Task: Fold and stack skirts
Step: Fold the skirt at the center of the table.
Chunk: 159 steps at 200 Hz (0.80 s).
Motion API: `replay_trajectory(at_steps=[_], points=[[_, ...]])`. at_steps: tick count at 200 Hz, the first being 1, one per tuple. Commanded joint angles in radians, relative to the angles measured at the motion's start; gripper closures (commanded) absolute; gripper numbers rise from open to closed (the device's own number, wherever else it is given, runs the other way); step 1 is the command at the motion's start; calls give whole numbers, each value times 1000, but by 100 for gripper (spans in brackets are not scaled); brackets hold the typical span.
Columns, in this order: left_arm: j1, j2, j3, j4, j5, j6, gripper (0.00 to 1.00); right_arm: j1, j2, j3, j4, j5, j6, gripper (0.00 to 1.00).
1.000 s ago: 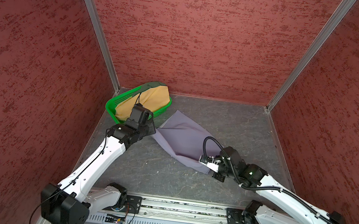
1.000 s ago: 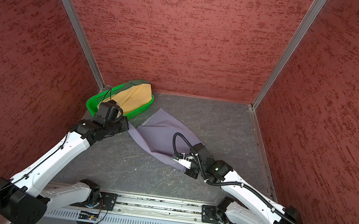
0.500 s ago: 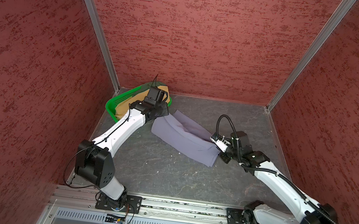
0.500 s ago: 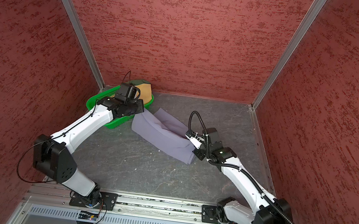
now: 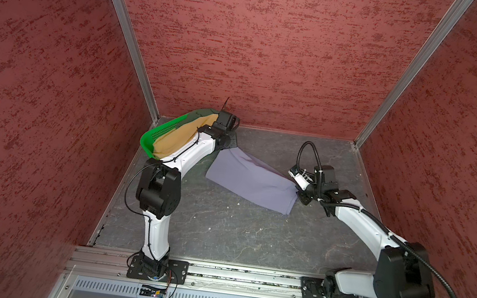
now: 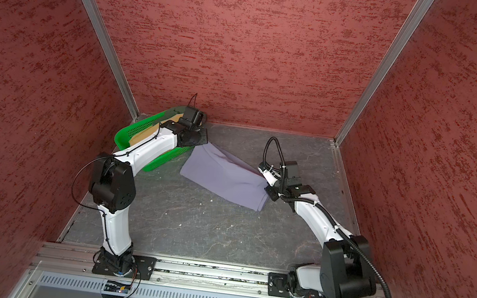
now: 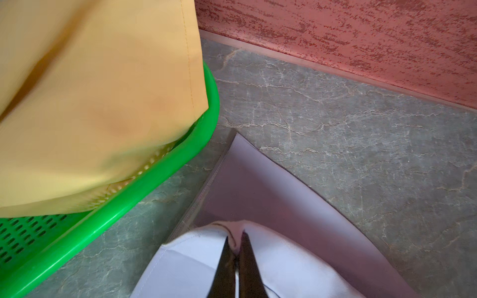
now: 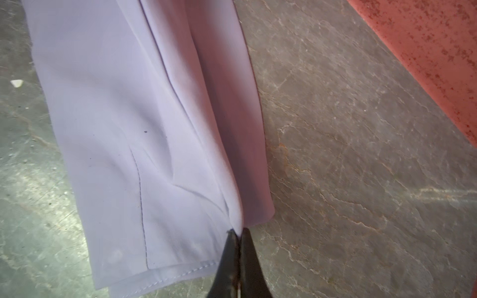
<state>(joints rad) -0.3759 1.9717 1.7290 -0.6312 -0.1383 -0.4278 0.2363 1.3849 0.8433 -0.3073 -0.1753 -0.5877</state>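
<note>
The right hand (image 8: 238, 232) is pinched closed on a hemmed corner of the lavender-grey skirt (image 8: 116, 129). The left hand (image 7: 236, 238) is clamped tight on a fold at the opposite end. Between the two hands the skirt (image 5: 251, 182) lies doubled over on the grey marbled surface (image 5: 236, 233), its top layer lifted slightly at each grip. A second ago it lay spread in a single layer nearer the arm bases. Since then the hands have carried its near edge away over the rest.

Just beside the left hand (image 5: 228, 145), a strip of bare surface apart from the lavender cloth, stands the green perforated basket (image 7: 154, 180). The mustard-yellow skirt (image 7: 90, 103) drapes over its rim, and the dark green skirt (image 5: 203, 113) shows at its far end. The left forearm (image 6: 151, 145) crosses above the basket, hiding part of it. Beyond both hands rise red textured walls (image 5: 274, 52).
</note>
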Motion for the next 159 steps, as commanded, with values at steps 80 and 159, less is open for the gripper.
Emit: replay_trajectory(at_steps=[80, 159], points=[[-37, 194, 154, 91, -101, 0, 100, -105, 224, 65, 230, -61, -6, 100], [-41, 265, 161, 141, -119, -5, 83, -127, 344, 140, 346, 4, 51, 84]])
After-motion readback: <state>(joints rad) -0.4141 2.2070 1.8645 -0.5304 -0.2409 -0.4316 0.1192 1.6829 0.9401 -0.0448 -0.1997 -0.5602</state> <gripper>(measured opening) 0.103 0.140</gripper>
